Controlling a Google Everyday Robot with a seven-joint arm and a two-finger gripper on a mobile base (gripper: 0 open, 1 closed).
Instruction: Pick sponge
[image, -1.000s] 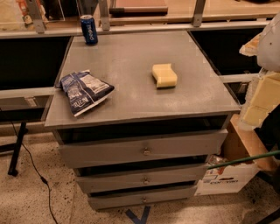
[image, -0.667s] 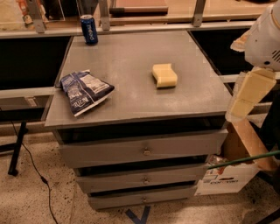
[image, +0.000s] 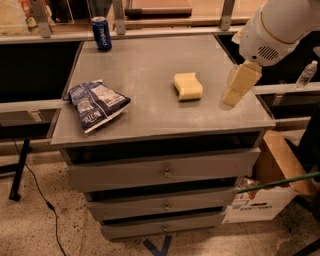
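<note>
Your sponge (image: 188, 86) lies flat on the gray desk (image: 150, 65), a bit right of the middle, with nothing touching it. The gripper (image: 234, 92) hangs by the right edge, just beside the sponge but apart from it. You cannot tell if it is open or closed. A crinkled blue snack bag (image: 96, 104) sits near the left edge, toward the front; its white print is too blurry to read. A blue can (image: 101, 33) stands upright at the back left corner, and its white letters cannot be read either. On the floor by the front right corner sits a cardboard box (image: 255, 207) with red print you cannot make out.
</note>
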